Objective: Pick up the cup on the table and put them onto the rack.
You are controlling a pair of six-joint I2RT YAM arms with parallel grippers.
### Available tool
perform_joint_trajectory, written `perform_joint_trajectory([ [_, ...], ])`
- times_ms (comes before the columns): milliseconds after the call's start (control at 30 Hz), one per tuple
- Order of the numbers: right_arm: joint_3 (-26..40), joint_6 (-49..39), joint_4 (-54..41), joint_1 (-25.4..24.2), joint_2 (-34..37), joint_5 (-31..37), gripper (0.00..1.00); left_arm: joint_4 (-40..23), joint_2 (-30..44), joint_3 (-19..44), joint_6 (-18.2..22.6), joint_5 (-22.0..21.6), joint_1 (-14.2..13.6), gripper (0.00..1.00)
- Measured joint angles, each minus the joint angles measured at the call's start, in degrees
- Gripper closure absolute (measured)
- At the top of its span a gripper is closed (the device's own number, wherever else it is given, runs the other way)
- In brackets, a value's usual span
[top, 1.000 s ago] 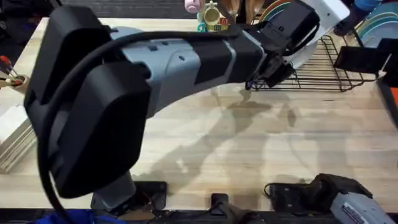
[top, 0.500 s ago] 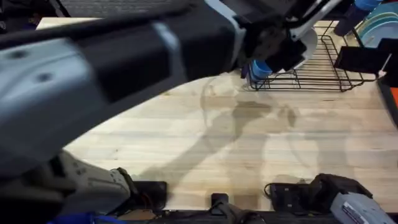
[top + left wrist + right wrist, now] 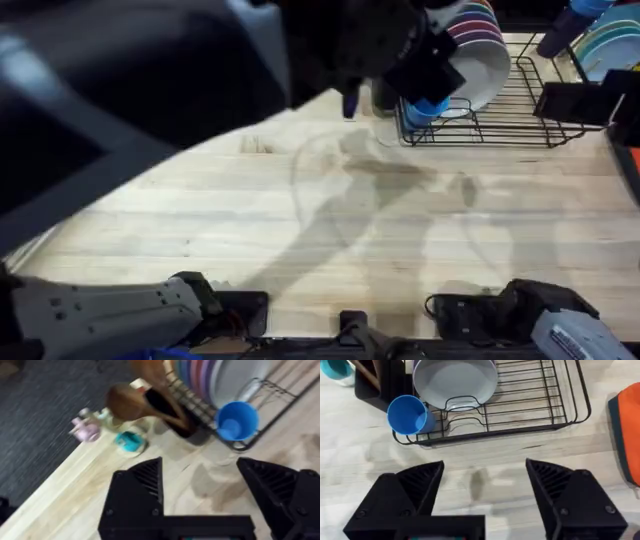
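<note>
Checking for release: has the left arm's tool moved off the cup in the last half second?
Yes. The left tool is open, back from the cup, which stands on the rack corner.

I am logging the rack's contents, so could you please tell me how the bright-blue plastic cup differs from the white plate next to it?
The bright-blue plastic cup is a small tapered tumbler; the white plate is a wide, shallow disc and clearly larger. The cup stands upright at a corner of the black wire rack, its open mouth showing; the plate stands on edge in the wires. Both rest in the rack, and no gripper holds either.
</note>
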Motion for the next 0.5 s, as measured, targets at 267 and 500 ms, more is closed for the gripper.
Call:
perform_joint_trajectory([
  [267,0.0,0.0,-2.7,-0.3,0.0,1.9,0.009,-6.4,-4.7,0.0,-3.9,-3.0,10.9,0.008],
  [500,0.0,0.8,-3.6,-6.5,-1.6,4.2,0.009,-9.4,-6.6,0.0,-4.7,-3.6,19.2,0.008],
])
